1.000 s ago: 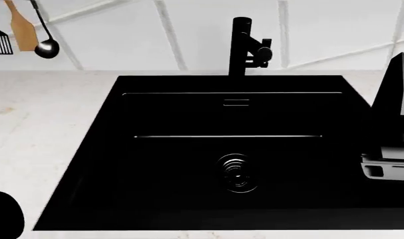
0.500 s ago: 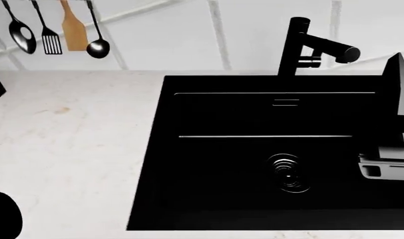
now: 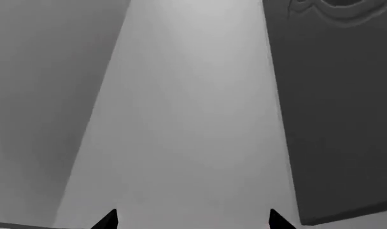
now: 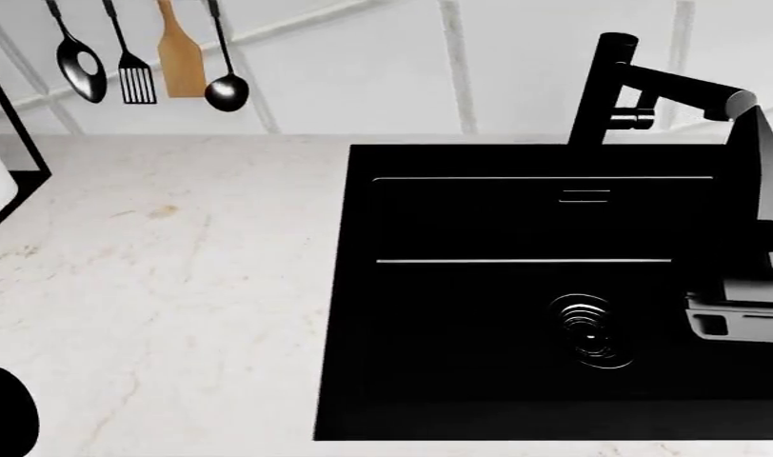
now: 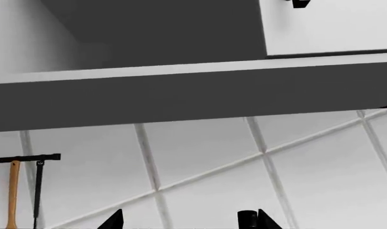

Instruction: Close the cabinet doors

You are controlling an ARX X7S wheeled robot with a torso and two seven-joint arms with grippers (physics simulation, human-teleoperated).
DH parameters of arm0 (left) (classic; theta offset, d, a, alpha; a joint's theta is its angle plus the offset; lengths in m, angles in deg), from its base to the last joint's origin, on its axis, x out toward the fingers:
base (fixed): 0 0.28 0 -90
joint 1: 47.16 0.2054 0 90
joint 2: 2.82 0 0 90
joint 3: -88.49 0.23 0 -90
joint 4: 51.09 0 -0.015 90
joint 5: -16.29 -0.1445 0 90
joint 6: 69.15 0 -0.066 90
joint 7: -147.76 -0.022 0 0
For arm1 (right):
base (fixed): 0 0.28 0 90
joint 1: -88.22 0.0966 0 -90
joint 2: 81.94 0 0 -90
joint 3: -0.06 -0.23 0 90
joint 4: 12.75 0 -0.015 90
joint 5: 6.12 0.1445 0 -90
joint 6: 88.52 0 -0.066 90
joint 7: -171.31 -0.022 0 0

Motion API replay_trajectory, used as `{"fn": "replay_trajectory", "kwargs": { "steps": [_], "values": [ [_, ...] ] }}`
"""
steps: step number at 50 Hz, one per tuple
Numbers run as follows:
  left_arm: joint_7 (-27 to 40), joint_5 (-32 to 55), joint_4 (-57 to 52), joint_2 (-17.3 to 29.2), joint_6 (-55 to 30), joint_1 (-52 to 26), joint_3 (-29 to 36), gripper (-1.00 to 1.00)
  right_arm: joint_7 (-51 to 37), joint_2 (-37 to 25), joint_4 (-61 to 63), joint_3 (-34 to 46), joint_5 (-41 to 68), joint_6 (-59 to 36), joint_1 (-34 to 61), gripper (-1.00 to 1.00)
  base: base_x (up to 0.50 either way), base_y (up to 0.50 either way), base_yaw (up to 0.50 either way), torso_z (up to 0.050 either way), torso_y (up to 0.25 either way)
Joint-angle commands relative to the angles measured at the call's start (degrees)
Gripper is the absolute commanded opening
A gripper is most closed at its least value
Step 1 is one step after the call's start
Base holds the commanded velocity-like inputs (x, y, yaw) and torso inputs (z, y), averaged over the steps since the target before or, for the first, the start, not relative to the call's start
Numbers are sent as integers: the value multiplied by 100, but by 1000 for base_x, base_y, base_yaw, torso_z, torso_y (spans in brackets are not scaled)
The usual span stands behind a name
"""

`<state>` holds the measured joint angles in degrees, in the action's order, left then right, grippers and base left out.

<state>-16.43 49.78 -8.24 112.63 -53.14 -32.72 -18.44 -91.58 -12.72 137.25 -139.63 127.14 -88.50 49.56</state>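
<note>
1. Change vs earlier head frames: the view has swung left. The sink (image 4: 539, 286) and faucet (image 4: 622, 90) now sit further right in view, the hanging utensils (image 4: 146, 62) have come fully into view at far left, and more bare countertop (image 4: 158, 286) shows.

2. Near: the left gripper (image 3: 192, 220) shows only two dark fingertips, set apart, nothing between them. The right gripper (image 5: 187, 220) is likewise spread and empty.

3. Cabinet door (image 3: 336, 105): panels are visible in both wrist views, the left one a grey face with scalloped moulding at one end. Its long axis runs along the frame's height and its edge stands beside a paler surface. I cannot tell how far it is swung open. No door shows in the head view, so they lie below the counter edge or out of frame.

4. Far: tiled wall (image 5: 244, 162) and an overhead shelf or cupboard underside (image 5: 180, 95).

5. Step judged: still approaching, no contact. The next move calls for getting a door face in front of a gripper, then pushing flat toward the cabinet.
</note>
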Motion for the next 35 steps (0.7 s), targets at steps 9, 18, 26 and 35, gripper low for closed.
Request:
{"fn": "replay_trajectory", "kwargs": {
  "steps": [9, 18, 26, 35],
  "values": [
    [124, 17, 452, 86, -92, -736, -73, 100, 234, 42, 0, -155, -130, -1, -117, 100, 0, 0, 0, 0, 0],
    [236, 17, 736, 163, -234, -1439, 3, 100, 174, 65, -1, -157, -64, 0, -93, 100, 0, 0, 0, 0, 0],
    [282, -170, 1137, 219, 16, -1743, 342, 100, -26, 51, -1, -196, 180, 1, -61, 100, 0, 0, 0, 0, 0],
    [261, -551, 1903, 212, 639, -1849, 886, 100, 7, 54, -1, -216, 154, 0, -84, 100, 0, 0, 0, 0, 0]
  ]
}}
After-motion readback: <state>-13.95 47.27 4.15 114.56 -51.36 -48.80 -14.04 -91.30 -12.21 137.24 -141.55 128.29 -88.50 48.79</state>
